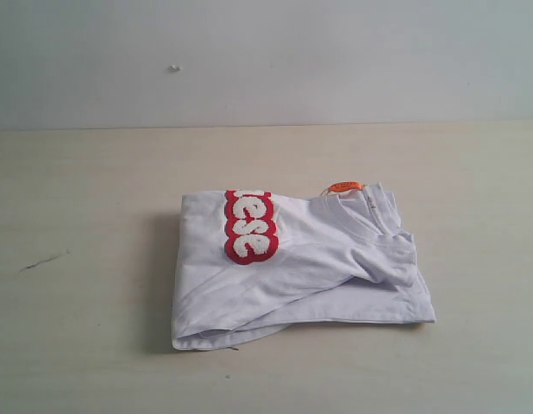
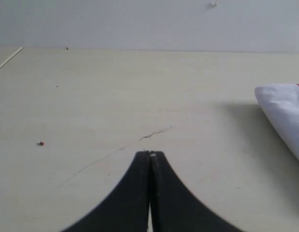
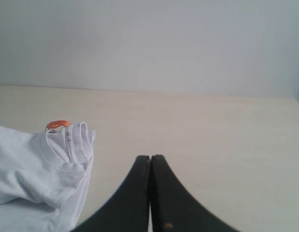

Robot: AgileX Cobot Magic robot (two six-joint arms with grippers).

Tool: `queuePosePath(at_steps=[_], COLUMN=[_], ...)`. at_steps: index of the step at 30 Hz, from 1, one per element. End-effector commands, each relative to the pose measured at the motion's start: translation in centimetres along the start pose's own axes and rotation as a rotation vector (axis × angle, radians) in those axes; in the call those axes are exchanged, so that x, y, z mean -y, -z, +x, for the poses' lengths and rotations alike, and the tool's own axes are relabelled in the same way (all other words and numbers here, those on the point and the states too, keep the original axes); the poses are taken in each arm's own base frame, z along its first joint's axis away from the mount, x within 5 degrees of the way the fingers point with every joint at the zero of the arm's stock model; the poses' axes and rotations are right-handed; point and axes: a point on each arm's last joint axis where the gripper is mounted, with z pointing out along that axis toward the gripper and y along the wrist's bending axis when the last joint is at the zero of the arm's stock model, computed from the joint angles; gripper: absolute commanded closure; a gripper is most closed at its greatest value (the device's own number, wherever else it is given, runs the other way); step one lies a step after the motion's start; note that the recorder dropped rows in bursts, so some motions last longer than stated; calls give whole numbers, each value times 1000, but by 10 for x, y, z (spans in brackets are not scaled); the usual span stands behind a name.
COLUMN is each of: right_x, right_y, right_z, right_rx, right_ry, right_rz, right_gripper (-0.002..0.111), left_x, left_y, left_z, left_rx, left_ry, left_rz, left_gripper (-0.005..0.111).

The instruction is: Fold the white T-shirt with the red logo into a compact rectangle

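The white T-shirt is being carried by the pale worktop, where it is lying folded into a rough, layered rectangle. Its edges are not being held quite square. The lower layers are being left peeking out along the near edge of the T-shirt, and the cloth is being bunched into creases toward its collar end. The red logo is being displayed on the top layer of the T-shirt, close to its far edge, and only a few fuzzy white letters are being shown before the patch is cut off by the fold. The orange neck tag is also being shown at the far edge of the T-shirt, just inside the ribbed collar.

The left tool is being held with its two black fingers pressed together and nothing gripped between them. It is being kept apart from the T-shirt, off the end away from the collar. A thin dark crack in the worktop is being seen on that same side of the T-shirt, well apart from the cloth.

The right tool is likewise being held closed and empty. It is being kept apart from the T-shirt, off its collar end, with bare worktop between the two.
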Motion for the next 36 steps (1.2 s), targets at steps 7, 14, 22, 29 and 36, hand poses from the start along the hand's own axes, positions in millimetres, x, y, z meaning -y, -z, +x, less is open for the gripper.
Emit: queuePosePath(at_steps=[7,14,22,29,36], right_x=[0,-1,0,2,3], right_y=[0,0,0,4,6], right_z=[4,6,7,8,13], right_rx=[1,-22,-35,-19,-64], right_ry=[-85,-97,-93,-113,-159], right_rz=[2,-1,2,32,73], right_gripper=[108,108,108,108,108], left_x=[0,0,0,0,0], left_y=[0,0,0,0,0], left_z=[-1,-1,-1,-1,-1], left_rx=[13,13,13,13,13], left_ry=[6,6,6,6,6], left_rz=[-2,-2,-2,-2,-2], left_gripper=[107,107,107,107,107])
